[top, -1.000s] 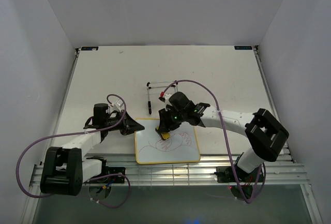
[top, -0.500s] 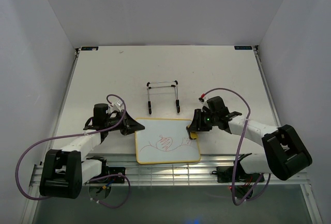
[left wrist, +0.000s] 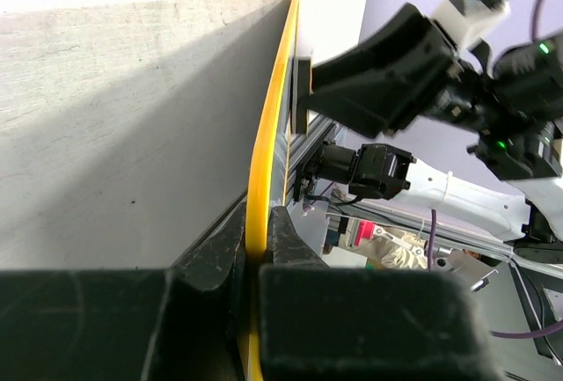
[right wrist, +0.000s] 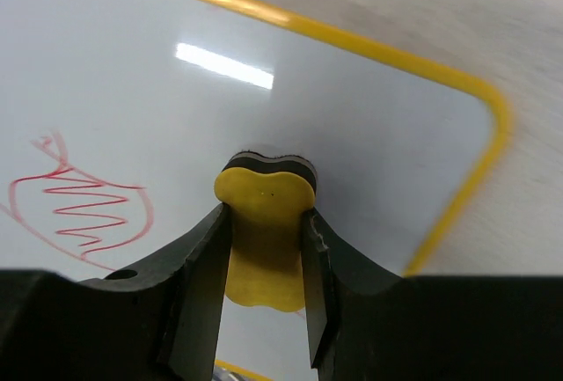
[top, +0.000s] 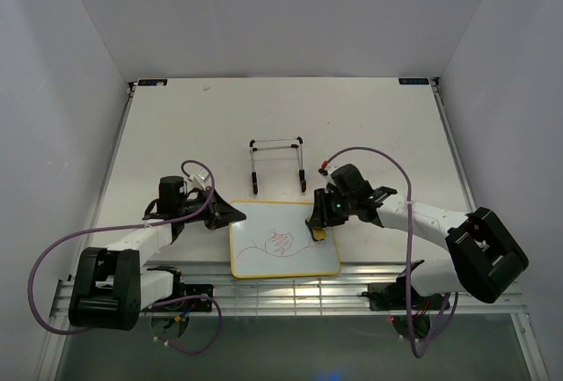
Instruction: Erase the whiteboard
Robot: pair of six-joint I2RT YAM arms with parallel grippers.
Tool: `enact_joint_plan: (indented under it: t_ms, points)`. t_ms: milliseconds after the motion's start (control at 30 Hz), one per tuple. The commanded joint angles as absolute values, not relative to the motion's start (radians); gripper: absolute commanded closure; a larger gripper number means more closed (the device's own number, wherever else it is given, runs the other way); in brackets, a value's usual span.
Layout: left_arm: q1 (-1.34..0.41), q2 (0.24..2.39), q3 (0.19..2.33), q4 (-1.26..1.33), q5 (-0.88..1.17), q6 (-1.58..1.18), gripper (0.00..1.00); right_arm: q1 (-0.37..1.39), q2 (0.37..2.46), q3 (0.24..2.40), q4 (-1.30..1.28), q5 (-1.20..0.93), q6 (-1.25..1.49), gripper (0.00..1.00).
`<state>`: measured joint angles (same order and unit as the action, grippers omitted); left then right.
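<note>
Whiteboard (top: pixel 290 263) tilted on tabletop (top: pixel 176 126) near the arm bases, left claw (top: pixel 237 216) pinching its yellow frame, right claw (top: pixel 318 229) clamped on yellow eraser (right wrist: pixel 264 223) pressed to the board, red scribble (top: pixel 279 243) just beside it

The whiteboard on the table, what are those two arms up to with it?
They are wiping it clean. The left pincer is shut on the yellow edge of the whiteboard, holding it steady. The right pincer is shut on a yellow eraser pressed to the board's right side. A red scribble near the middle is not yet wiped.
</note>
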<state>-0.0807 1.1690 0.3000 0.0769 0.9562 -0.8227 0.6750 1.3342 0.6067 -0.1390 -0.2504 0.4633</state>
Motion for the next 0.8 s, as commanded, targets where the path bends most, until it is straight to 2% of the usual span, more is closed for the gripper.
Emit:
enact_joint_plan:
  t_ms: [0, 233, 300, 400, 633, 767]
  points:
    - [-0.075, 1.198, 0.27, 0.081, 0.742, -0.824, 1.0, 0.843, 1.413, 0.685, -0.216, -0.21, 0.538, 0.8]
    - [-0.08, 1.2, 0.258, 0.104, 0.738, -0.838, 1.0, 1.138, 1.607, 0.961, -0.205, -0.147, 0.615, 0.8]
    - [-0.078, 1.195, 0.258, 0.106, 0.735, -0.841, 1.0, 1.186, 1.681, 1.084, -0.261, -0.123, 0.606, 0.8]
    - [-0.08, 1.192, 0.258, 0.106, 0.733, -0.842, 1.0, 1.229, 1.738, 1.143, -0.285, -0.127, 0.597, 0.8]
    - [-0.08, 1.184, 0.256, 0.103, 0.741, -0.842, 1.0, 1.16, 1.658, 1.01, -0.334, -0.017, 0.583, 0.8]
    - [-0.08, 1.161, 0.265, 0.077, 0.736, -0.836, 1.0, 1.097, 1.528, 0.806, -0.356, 0.07, 0.595, 0.8]
